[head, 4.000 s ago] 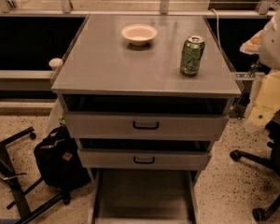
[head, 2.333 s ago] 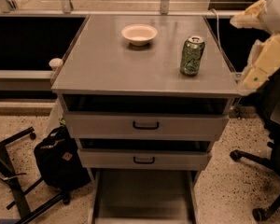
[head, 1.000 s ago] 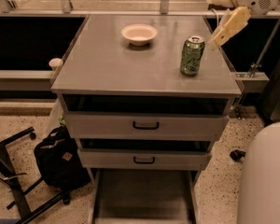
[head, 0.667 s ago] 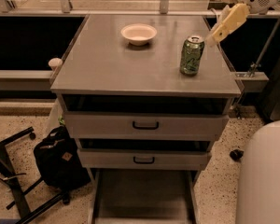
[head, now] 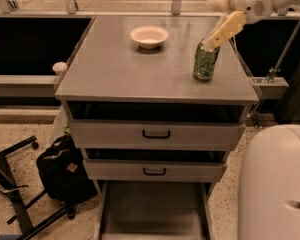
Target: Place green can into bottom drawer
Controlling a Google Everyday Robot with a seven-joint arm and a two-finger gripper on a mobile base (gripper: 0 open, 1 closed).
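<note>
The green can (head: 206, 61) stands upright on the right side of the grey cabinet top (head: 120, 69). My gripper (head: 210, 26) comes in from the upper right and hangs just above and behind the can's silver top. It is open and empty, and its lower finger (head: 225, 29) reaches down toward the can's rim. The bottom drawer (head: 152, 209) is pulled out at the foot of the cabinet, and its grey tray holds nothing.
A cream-white bowl (head: 149, 36) sits at the back middle of the top. The two upper drawers (head: 156, 134) with black handles are shut. A black bag (head: 65, 169) and a black stand (head: 15, 199) are on the floor at left. My white body (head: 275, 184) fills the lower right.
My gripper rose from the right side of the cabinet, swung left over the top and came to hover above the can. The can and the bowl have not moved.
</note>
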